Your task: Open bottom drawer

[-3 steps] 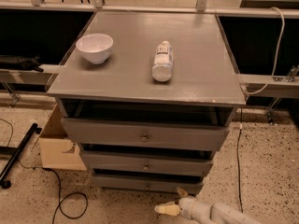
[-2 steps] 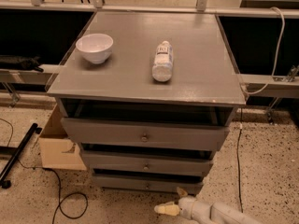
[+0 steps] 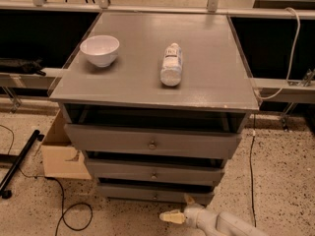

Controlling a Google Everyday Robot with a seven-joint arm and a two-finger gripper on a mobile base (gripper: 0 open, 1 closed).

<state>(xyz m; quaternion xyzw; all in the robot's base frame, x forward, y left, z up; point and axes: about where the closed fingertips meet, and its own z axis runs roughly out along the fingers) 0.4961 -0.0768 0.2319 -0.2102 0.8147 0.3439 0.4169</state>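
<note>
The grey cabinet has three drawers, and all three fronts stand slightly out from the frame. The bottom drawer is the lowest, slimmest grey panel, with a small round knob at its centre. My gripper hovers low over the floor just in front of this drawer, a little below and to the right of the knob. It touches neither the knob nor the panel. One cream fingertip points left and the other points up toward the drawer's lower edge. The gripper is open and holds nothing.
A white bowl and a bottle lying on its side rest on the cabinet top. A cardboard box stands against the cabinet's left side. Black cables and a black bar lie on the speckled floor at left.
</note>
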